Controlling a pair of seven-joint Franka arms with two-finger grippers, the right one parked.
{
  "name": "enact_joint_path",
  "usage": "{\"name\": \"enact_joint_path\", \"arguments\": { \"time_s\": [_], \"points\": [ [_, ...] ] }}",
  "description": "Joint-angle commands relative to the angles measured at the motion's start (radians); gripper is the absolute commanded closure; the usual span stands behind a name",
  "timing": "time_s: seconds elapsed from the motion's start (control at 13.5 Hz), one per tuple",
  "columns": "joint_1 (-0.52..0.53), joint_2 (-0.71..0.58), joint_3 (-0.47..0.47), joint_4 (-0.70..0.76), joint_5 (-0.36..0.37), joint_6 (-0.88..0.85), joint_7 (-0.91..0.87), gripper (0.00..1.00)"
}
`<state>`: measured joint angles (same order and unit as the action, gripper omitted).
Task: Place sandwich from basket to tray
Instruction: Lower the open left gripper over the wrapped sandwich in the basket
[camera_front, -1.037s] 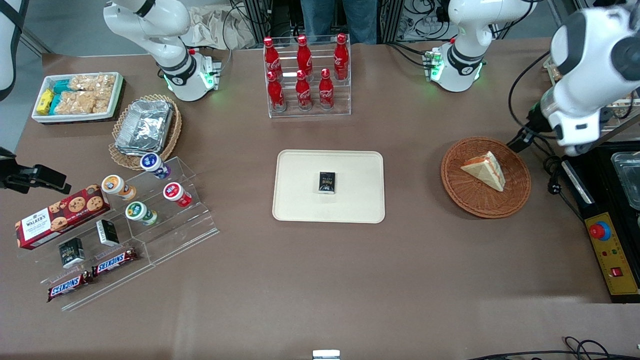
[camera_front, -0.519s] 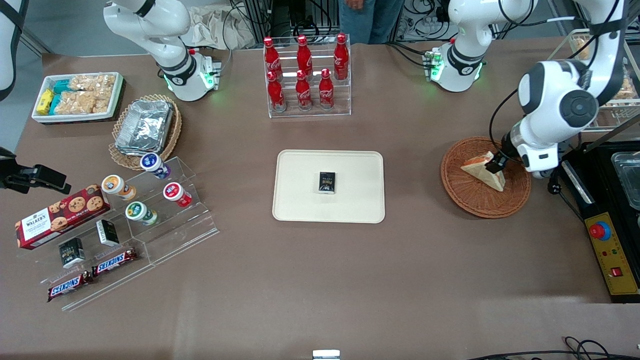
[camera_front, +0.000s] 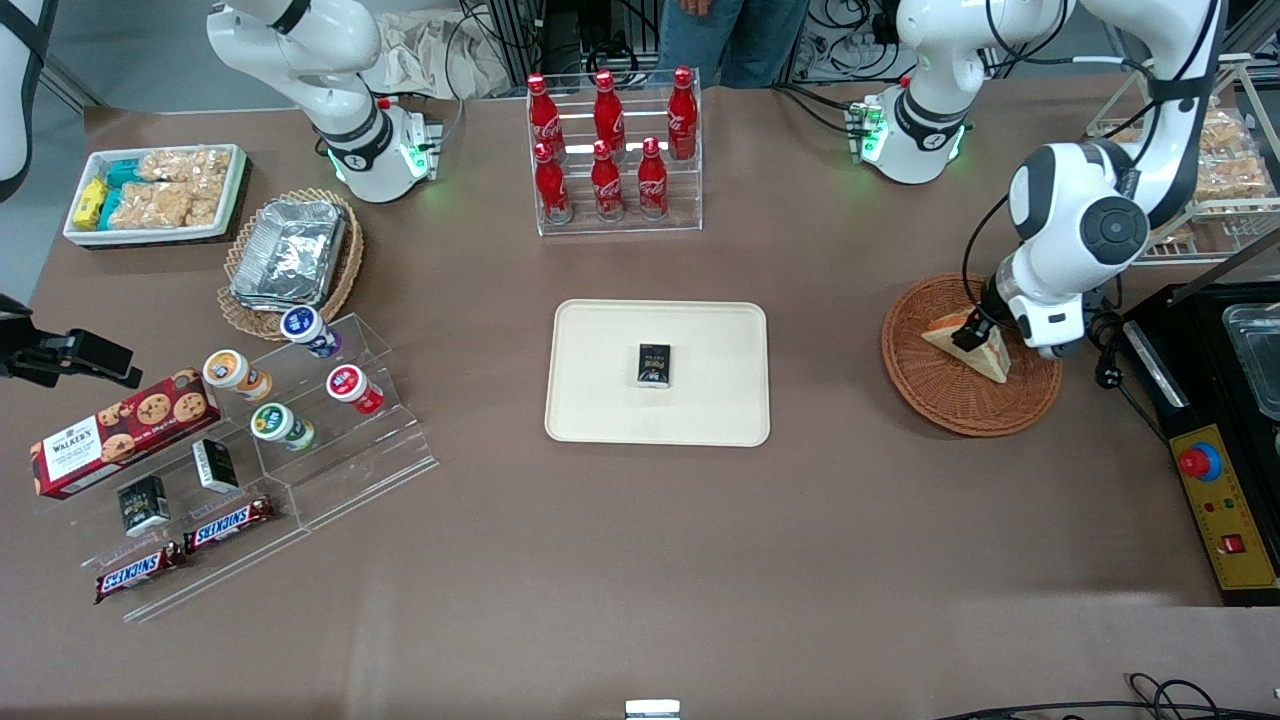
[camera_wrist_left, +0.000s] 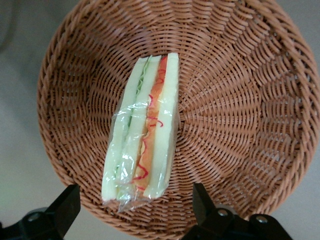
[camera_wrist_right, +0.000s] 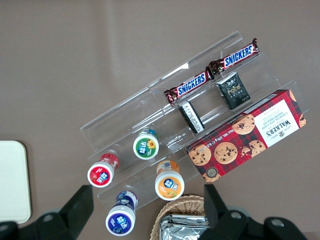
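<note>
1. The sandwich (camera_wrist_left: 142, 132) lies in the basket (camera_front: 940, 395), wrapped in clear film. In the front view its long axis slants, with one narrow tip toward the tray and the other tip nearer the camera. The layered cut edge faces up toward the wrist camera, showing green and red-orange filling between pale bread.
2. The claw (camera_wrist_left: 135, 212) hangs low over the sandwich with its fingers (camera_wrist_left: 65, 205) spread wide, one on each side of the wedge's end. Neither finger touches the sandwich.
3. The tray (camera_front: 600, 400) sits mid-tabletop, well apart from the basket, and holds one small dark box (camera_front: 654, 364); its print is too small to read.
4. A clear rack (camera_front: 615, 220) farther from the camera than the tray holds six red Coca-Cola bottles (camera_front: 606, 150).
5. Toward the parked arm's end, a clear stepped stand (camera_wrist_right: 165, 125) carries two bars (camera_wrist_right: 215, 75) reading "SNICKERS", a red box (camera_wrist_right: 250, 135) of biscuits reading "WALKER'S", two small dark cartons and four small round tubs.
6. Near that stand, a lighter wicker basket (camera_front: 240, 310) holds foil trays (camera_front: 290, 250), and a white tub (camera_front: 150, 232) holds snack packets.
</note>
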<state>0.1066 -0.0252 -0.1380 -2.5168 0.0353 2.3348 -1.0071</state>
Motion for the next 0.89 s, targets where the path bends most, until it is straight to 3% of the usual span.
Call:
{"name": "enact_joint_path", "arguments": {
  "time_s": [0.0, 0.22, 0.3, 0.37, 0.59, 0.81],
  "points": [
    [0.007, 0.024, -0.005, -0.02, 0.014, 0.055, -0.022, 0.0],
    [0.008, 0.048, -0.003, -0.02, 0.014, 0.075, -0.021, 0.03],
    [0.01, 0.053, -0.002, -0.02, 0.014, 0.083, -0.021, 0.2],
    [0.03, 0.062, -0.003, -0.019, 0.015, 0.09, -0.012, 0.54],
    [0.064, 0.085, -0.003, -0.014, 0.055, 0.123, 0.004, 1.0],
    [0.053, 0.013, -0.012, -0.005, 0.055, 0.078, 0.036, 1.0]
  ]
}}
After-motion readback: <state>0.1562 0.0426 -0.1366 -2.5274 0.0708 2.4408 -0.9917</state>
